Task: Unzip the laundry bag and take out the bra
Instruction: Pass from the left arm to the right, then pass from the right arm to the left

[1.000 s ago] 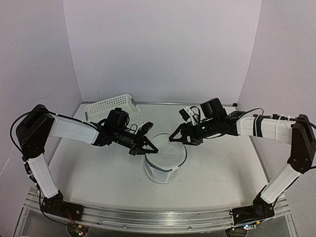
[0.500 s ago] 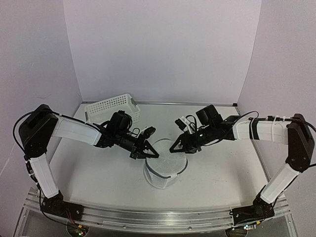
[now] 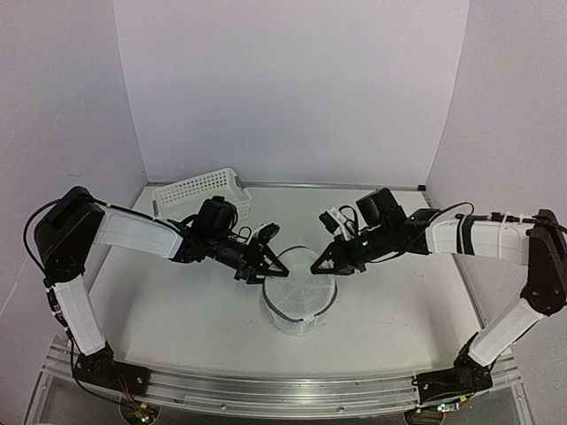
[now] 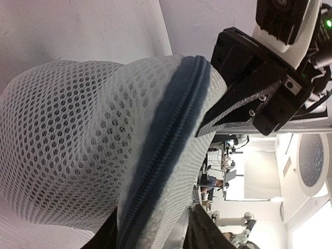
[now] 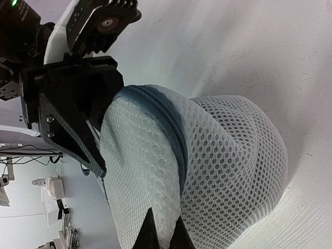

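The laundry bag (image 3: 299,303) stands upright mid-table, white mesh with a dark blue zipper (image 4: 166,135) running round its top rim. My left gripper (image 3: 275,268) is at the bag's upper left edge. It is open, and the zippered rim passes between its fingers (image 4: 203,234). My right gripper (image 3: 316,266) is at the upper right edge, shut on a fold of the bag's mesh (image 5: 165,228) next to the zipper (image 5: 175,129). The two grippers face each other across the top of the bag. The bra is hidden.
A white perforated basket (image 3: 199,190) stands at the back left, behind my left arm. White walls close the table on three sides. A metal rail (image 3: 266,390) with both arm bases runs along the near edge.
My right gripper came down to the bag's rim and shut on the mesh. My left gripper went from shut to open at the zipper rim.
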{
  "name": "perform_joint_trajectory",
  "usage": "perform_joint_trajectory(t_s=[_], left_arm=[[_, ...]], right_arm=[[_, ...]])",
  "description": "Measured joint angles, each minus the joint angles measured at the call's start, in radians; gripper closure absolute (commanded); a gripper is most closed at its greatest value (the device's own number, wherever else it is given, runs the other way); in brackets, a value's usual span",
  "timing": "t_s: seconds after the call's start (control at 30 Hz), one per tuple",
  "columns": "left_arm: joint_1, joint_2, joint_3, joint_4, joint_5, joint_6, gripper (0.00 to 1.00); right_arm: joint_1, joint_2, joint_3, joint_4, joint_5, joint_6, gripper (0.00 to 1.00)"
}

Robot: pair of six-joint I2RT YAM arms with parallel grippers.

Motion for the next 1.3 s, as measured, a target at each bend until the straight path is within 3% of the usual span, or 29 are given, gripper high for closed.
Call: perform_joint_trajectory(t_s=[0.2,0.37,0.63,0.93,1.3], left_arm=[[0.000,0.000,0.029,-0.022,-0.038,0.006,0.38],[0.003,0.000,0.135,-0.209,-0.141,0.094,0.32],[0.049,-0.014,0.160,-0.341,-0.251,0.127,0.30],[0.059,-0.121,0.160,-0.362,-0.301,0.108,0.27],[0.059,-0.179,0.138,-0.277,-0.310,0.026,0.27]], right_arm=[[0.000,-0.044,-0.003,-0.010,0.059,0.037,1.00],[-0.029,-0.101,-0.003,-0.020,0.102,0.079,1.00],[-0.069,-0.182,-0.002,-0.022,0.191,0.155,1.00],[-0.069,-0.210,0.009,-0.004,0.291,0.262,1.00],[-0.062,-0.151,0.019,0.232,0.320,0.450,1.00]])
